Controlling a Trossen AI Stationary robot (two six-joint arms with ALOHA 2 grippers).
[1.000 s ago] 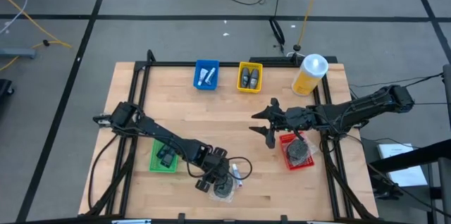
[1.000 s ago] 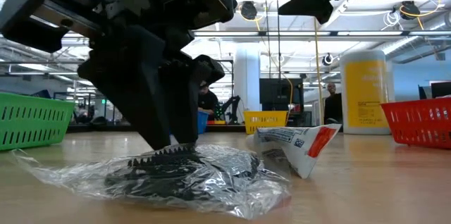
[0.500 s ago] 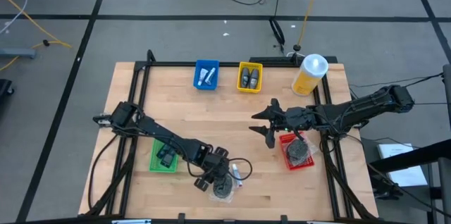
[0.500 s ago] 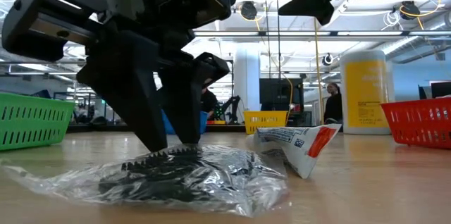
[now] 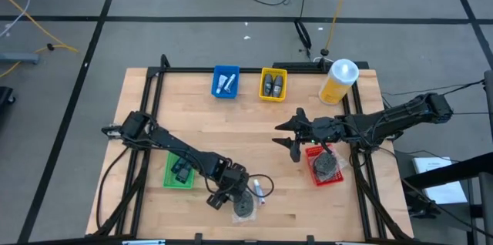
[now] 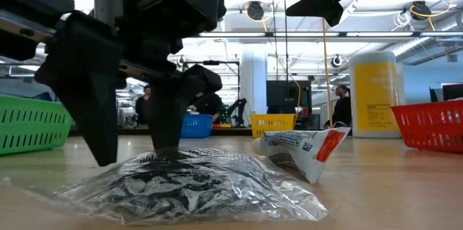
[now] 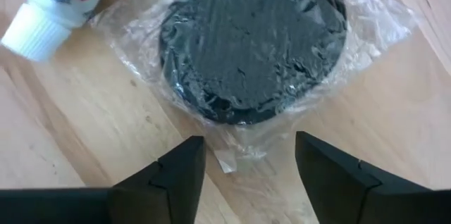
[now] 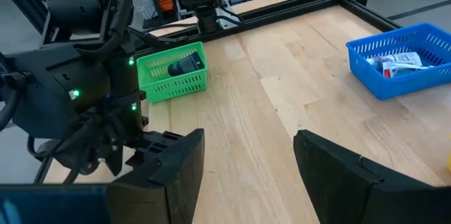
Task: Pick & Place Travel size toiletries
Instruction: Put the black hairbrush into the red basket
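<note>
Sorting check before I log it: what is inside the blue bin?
In the blue bin, white tubes with bluish markings lie on its floor. How many is unclear, and anything beneath them is covered.

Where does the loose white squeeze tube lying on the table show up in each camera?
High view: white squeeze tube, near the table's front edge, right of the left gripper.
Low view: tube, centre-right, lying on the wood.
Left wrist view: tube, at a picture corner, white cap showing.
Right wrist view: not visible.
Shared landmark: the plastic-wrapped black disc beside it.
</note>
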